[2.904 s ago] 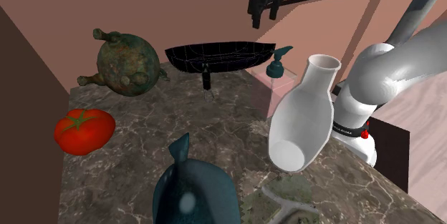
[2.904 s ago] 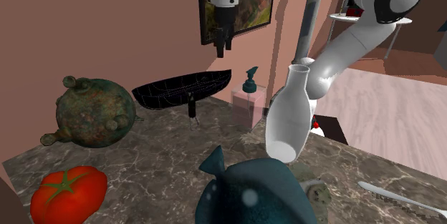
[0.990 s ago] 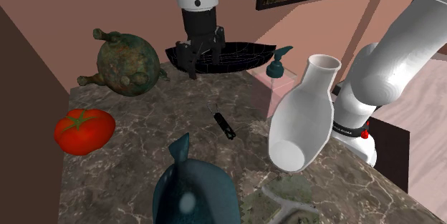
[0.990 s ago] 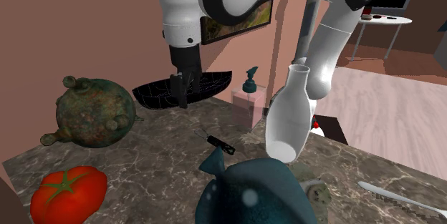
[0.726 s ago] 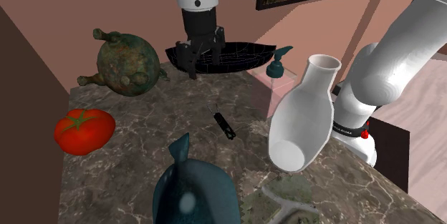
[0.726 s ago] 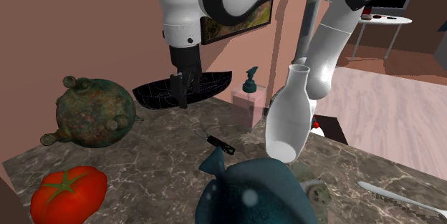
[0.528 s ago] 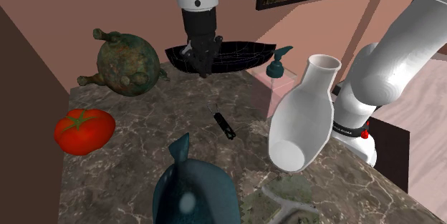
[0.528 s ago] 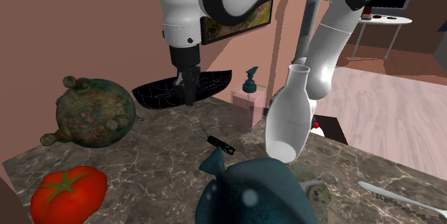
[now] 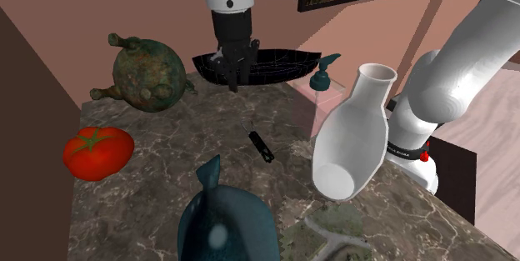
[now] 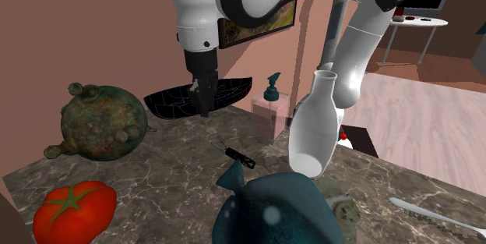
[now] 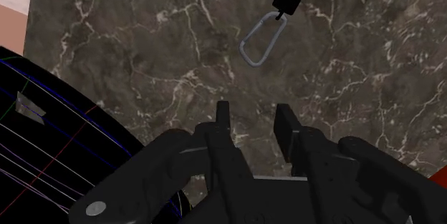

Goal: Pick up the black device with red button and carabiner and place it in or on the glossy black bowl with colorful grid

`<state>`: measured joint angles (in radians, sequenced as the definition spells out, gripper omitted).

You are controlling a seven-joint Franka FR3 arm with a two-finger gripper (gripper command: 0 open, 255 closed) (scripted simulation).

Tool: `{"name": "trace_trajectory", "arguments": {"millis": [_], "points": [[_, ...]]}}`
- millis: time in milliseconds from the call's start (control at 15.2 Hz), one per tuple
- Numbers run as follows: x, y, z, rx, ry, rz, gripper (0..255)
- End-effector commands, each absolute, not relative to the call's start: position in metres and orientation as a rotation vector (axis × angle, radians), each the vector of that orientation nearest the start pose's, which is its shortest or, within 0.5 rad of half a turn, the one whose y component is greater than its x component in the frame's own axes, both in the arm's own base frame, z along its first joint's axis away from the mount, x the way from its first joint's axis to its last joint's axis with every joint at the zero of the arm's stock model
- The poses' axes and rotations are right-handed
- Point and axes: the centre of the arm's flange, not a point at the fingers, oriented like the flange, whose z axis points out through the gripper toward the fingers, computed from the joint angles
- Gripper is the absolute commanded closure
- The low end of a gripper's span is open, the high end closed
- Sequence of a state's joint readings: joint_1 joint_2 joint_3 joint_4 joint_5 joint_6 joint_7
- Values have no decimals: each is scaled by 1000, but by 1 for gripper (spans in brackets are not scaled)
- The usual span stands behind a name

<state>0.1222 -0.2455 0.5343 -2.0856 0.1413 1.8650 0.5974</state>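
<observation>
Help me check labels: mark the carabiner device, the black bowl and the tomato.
Slim black device with grey carabiner (image 9: 262, 147), shoulder view, its black body.
Glossy black bowl with coloured grid (image 9: 287, 63), shoulder view, side wall.
Round red tomato (image 9: 104, 158), shoulder view, its skin.

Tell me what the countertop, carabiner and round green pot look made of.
Countertop: polished dark marble, by the white veining. Carabiner: likely grey metal, a thin smooth loop. Round green pot: possibly corroded bronze, by the mottled green-brown matte surface; ceramic glaze can't be excluded.

Hand (image 11: 252, 109) vert.; fingers (image 11: 223, 120) apart, empty
</observation>
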Motion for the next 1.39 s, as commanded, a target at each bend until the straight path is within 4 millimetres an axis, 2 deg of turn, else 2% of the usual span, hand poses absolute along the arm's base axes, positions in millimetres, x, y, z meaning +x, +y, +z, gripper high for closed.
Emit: {"name": "trace_trajectory", "arguments": {"millis": [0,264,462,924,1320], "points": [[361,328,506,-3151,92,-17,0],[315,358,469,-3177,495,-157,0],[290,383,441,-3160,777,-255,0],[294,377,404,-3160,777,-255,0],[294,377,401,-3160,777,-255,0]]}}
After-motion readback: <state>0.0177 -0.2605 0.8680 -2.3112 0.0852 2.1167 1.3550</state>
